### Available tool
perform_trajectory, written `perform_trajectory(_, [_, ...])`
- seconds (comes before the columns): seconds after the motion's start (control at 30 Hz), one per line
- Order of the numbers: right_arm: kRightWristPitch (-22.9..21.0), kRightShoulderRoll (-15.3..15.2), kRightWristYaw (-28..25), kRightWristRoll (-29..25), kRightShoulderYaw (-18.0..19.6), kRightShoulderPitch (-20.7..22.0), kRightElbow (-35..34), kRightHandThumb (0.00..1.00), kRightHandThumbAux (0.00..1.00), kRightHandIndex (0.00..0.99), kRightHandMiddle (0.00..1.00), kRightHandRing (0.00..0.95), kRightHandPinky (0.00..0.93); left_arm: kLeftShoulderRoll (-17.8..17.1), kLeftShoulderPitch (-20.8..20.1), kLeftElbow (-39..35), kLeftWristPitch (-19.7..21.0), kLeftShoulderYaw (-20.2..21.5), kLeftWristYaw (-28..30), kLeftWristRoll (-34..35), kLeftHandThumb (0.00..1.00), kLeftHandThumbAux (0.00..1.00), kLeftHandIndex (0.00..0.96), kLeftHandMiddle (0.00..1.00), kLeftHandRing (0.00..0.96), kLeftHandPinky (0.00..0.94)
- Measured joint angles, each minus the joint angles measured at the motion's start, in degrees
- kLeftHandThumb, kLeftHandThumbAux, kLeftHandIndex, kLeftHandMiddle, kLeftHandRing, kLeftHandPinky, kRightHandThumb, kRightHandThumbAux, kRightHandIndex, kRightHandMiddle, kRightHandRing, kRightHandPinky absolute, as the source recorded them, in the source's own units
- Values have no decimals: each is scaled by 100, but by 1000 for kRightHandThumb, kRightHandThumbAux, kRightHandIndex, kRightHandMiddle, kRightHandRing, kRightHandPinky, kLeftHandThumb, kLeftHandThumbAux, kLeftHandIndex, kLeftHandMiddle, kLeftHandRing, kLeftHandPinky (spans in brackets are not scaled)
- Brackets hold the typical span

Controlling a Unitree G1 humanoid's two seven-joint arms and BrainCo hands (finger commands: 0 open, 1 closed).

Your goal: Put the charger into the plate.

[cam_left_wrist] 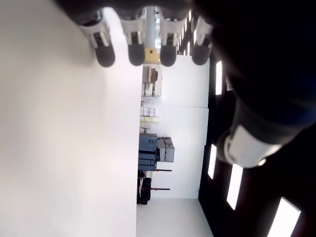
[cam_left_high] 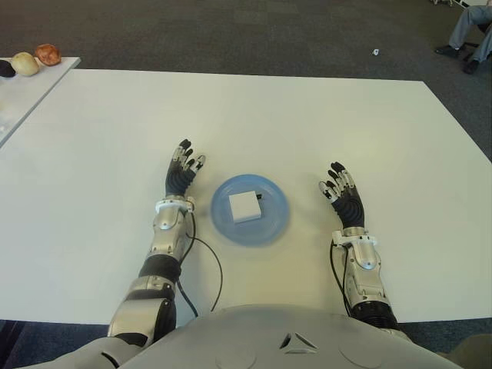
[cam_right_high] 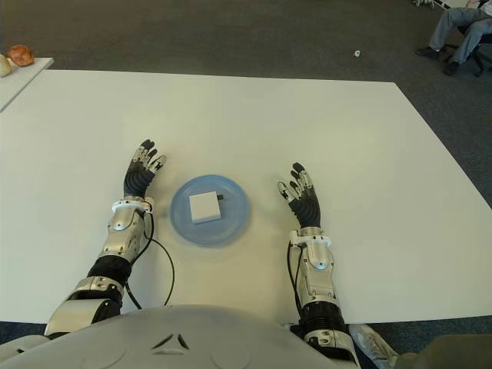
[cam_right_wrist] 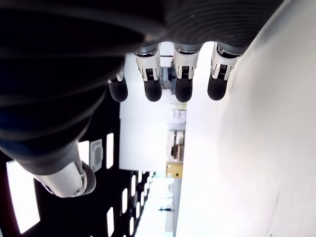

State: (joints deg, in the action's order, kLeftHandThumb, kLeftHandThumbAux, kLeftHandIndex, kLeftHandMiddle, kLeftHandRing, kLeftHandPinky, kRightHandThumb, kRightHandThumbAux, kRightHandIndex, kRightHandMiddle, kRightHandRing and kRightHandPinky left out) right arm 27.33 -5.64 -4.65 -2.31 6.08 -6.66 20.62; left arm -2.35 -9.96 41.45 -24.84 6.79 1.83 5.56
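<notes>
White bench [cam_left_high: 307, 115], dark carpet beyond its far edge. Plate [cam_left_high: 270, 223] sits near the front edge, centred. Charger [cam_left_high: 244, 206] lies flat inside it, squarish, no clear long axis. Left hand [cam_left_high: 181, 171] just left of plate, right hand [cam_left_high: 343, 196] farther off on the right; both fingers extended, holding nothing. Task looks done; left hand nearer.

A broad white table [cam_left_high: 307, 123] fills most of the frame. Just below its centre lies a blue plate [cam_left_high: 269, 223]. A thin black cable [cam_left_high: 215, 265] trails across the tabletop at lower left, near the front edge.
</notes>
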Motion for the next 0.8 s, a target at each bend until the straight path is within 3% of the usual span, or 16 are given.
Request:
perform_trajectory(0.43, [-755,-7,195,122,-80,-153,-500,0,632,0,6,1,0,232,891,-557,-598,-180,109,-70,2,673,15,45,30,47])
perform_trajectory(0.6, [-1132,-29,176,112,-90,-203,-764,0,634,0,0,0,0,254,1072,-637,-882,-316,244,-122,0,691,12,41,32,58])
perform_trajectory(0.8, [-1529,-47,174,101,-82,-200,-1006,0,637,0,0,0,0,237,1119,-664,-938,-357,412,-180,10,706,5,32,29,55])
